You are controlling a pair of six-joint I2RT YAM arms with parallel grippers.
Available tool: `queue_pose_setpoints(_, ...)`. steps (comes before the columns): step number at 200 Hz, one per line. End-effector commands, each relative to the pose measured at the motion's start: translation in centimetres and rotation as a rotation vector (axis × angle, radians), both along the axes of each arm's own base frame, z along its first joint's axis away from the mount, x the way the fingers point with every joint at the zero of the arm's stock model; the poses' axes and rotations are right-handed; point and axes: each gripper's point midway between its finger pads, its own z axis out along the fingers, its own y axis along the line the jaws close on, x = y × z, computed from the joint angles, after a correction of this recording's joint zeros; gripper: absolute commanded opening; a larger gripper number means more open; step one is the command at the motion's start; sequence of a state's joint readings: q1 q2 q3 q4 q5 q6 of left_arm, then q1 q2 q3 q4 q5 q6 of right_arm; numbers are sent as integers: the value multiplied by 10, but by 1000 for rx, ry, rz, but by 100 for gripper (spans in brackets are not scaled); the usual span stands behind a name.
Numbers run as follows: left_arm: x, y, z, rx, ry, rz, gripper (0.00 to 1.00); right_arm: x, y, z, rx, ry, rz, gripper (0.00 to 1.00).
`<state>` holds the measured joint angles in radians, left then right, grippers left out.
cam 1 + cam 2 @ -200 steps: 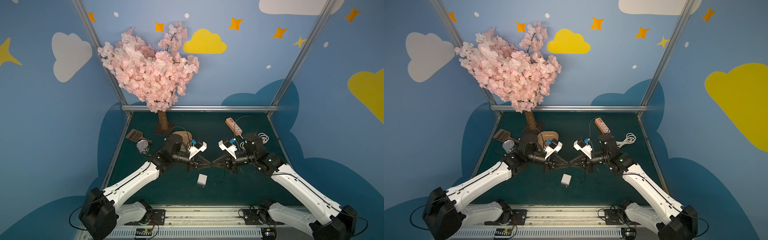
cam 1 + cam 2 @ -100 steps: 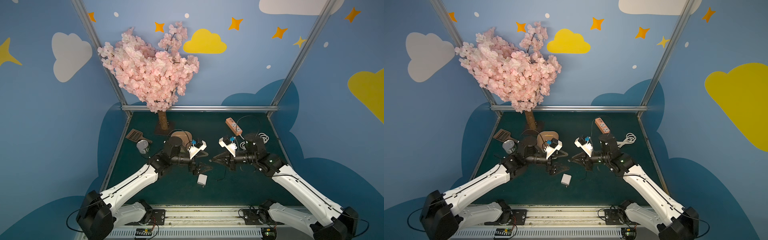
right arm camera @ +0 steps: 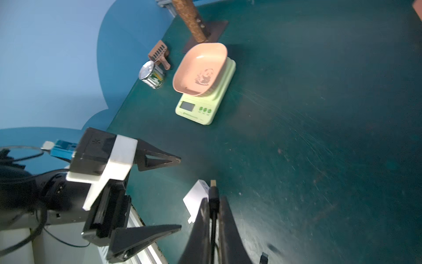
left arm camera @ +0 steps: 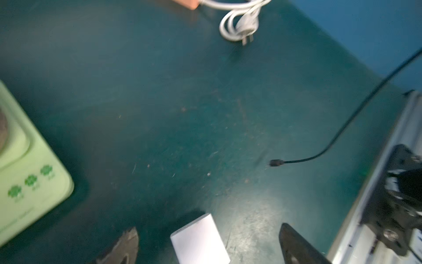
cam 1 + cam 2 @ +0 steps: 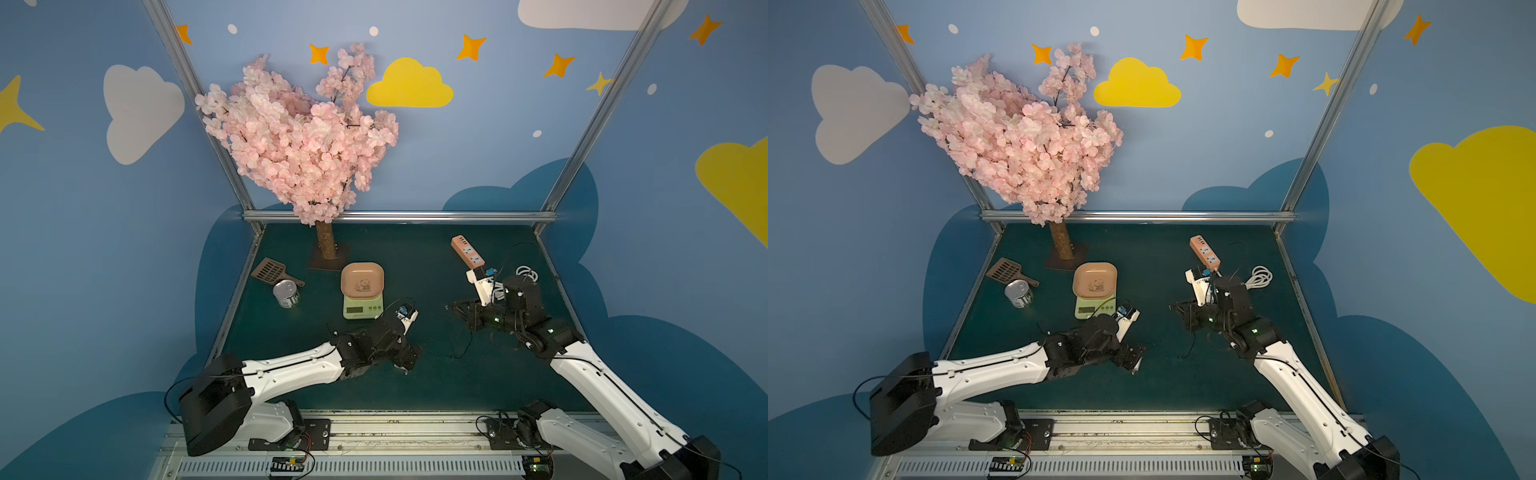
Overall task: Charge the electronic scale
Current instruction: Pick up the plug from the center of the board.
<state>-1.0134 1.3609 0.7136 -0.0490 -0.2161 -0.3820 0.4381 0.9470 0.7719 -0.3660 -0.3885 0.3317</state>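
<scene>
Wide apart, the left jaws grip nothing; the charger [image 4: 199, 240], a white block, lies flat on the worktop [image 5: 432, 266] between their tips, apparently so they can close on it and steady it; the right jaws are clamped tight on the USB plug [image 3: 213, 194] of a thin black cable [image 4: 342, 128], held by its body with the metal tip poking out ahead, which I judge leaves it free to be pushed into a port; that tip points toward the charger, near it but apart; the cable's small plug [image 4: 275, 162] lies loose on the worktop, joined to nothing; the scale [image 5: 362, 291] stands left of centre, just ahead of the tree [image 5: 299, 145] trunk, display toward the arms, apart from both jaws and with no lead in it; its charging port is not visible; the power strip [image 5: 468, 251] lies at the back right, its white cord [image 5: 527, 273] coiled beside it, so charging looks some steps off.
</scene>
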Motion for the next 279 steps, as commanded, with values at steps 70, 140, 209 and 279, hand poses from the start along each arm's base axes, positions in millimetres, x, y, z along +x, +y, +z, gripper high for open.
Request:
queue_pose_setpoints(70, -11, 7, -66, 248, 143, 170, 98, -3, -16, -30, 89, 238, -55, 0)
queue_pose_setpoints(140, -31, 7, -94, 320, 243, 151, 73, -1, -12, -42, 101, 294, -38, 0)
queue_pose_setpoints(209, -17, 3, -72, 215, 110, 61, 38, -12, 8, -29, 180, 322, 125, 0)
queue_pose_setpoints(279, -3, -28, 20, -52, -297, -289, 32, -39, 30, -7, 231, 316, 290, 0)
